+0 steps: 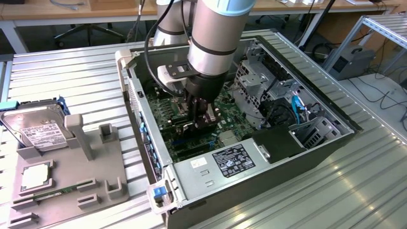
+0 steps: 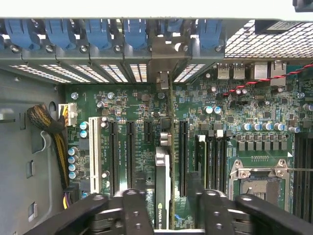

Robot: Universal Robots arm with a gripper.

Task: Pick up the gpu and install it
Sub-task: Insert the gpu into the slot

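The pincer (image 1: 200, 117) reaches down into the open computer case (image 1: 254, 167), right over the motherboard (image 2: 244, 112), and has its fingers open on either side of the gpu (image 2: 163, 186). The card stands on edge above the motherboard, directly under the pincer. Its long axis runs from the pincer toward the case's rear wall and its blue latches (image 2: 98, 32), parallel to the black expansion slots (image 2: 131, 152) on either side of it. Its upper edge reads "NVIDIA QUA", with the rest hidden. I cannot tell whether it is seated. The power supply label (image 1: 234, 160) is too small to read.
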